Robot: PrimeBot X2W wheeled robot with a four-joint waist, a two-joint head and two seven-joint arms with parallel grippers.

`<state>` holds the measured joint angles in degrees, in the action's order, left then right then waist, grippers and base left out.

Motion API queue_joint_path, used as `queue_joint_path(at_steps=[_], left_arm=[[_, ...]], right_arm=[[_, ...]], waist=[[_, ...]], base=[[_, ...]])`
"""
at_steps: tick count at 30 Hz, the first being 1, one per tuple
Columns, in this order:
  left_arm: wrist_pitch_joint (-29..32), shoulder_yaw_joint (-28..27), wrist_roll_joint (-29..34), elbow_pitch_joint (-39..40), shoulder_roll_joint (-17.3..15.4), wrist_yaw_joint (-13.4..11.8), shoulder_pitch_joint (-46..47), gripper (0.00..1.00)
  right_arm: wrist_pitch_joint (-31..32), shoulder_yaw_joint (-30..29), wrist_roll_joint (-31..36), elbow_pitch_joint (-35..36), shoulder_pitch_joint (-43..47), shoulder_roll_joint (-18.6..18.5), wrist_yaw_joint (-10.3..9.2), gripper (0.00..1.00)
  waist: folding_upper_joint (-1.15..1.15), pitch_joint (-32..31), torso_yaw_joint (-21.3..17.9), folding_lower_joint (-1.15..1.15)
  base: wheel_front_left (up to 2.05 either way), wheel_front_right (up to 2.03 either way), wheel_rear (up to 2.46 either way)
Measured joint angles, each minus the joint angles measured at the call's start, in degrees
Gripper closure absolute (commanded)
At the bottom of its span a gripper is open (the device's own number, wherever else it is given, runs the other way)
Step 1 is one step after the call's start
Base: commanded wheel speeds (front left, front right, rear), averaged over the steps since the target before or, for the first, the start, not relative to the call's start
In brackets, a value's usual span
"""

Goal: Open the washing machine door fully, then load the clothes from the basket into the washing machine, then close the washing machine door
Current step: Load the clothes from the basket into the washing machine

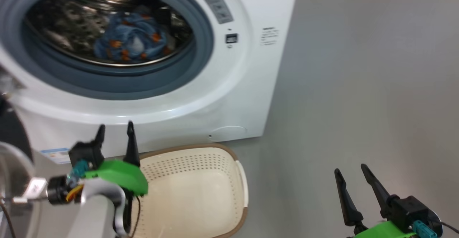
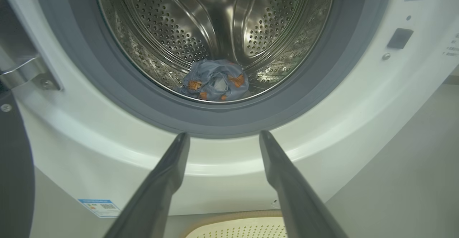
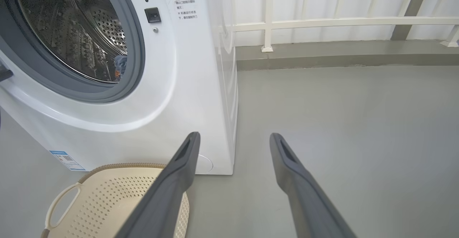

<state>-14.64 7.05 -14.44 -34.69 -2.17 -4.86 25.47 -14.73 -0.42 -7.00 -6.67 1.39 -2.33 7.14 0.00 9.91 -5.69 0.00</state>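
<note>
The white washing machine stands open, its steel drum bare to view. Low in the drum lie the clothes, a light blue bundle with orange prints and a white patch in it, also seen as the clothes. The washing machine door is swung out at the far left, its dark edge and part of its clear glass bowl showing. Below the opening sits the cream basket, with nothing in it. My left gripper hangs open over the basket's left rim, pointing at the drum. My right gripper is open above bare floor.
Grey floor spreads to the right of the machine. A low kerb and a white railing run behind it. A blue label sticker marks the machine's lower left corner. The door hinge juts out left of the opening.
</note>
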Motion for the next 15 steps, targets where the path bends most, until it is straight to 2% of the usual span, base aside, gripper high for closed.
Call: queue_joint_path(at_steps=[8,15], left_arm=[[0.0,3.5,-1.4,7.3,0.0,-0.9,-8.0,0.00],[0.0,5.2,-1.6,13.1,0.0,-2.5,-14.5,0.00]], right_arm=[[0.0,-0.2,0.4,0.0,1.0,0.0,0.00,0.00],[0.0,-0.2,0.4,-0.3,1.4,0.0,0.00,0.00]], waist=[[0.00,-2.3,5.1,0.00],[0.00,-4.9,6.8,0.00]], base=[[0.00,0.00,0.00],[0.00,0.00,0.00]])
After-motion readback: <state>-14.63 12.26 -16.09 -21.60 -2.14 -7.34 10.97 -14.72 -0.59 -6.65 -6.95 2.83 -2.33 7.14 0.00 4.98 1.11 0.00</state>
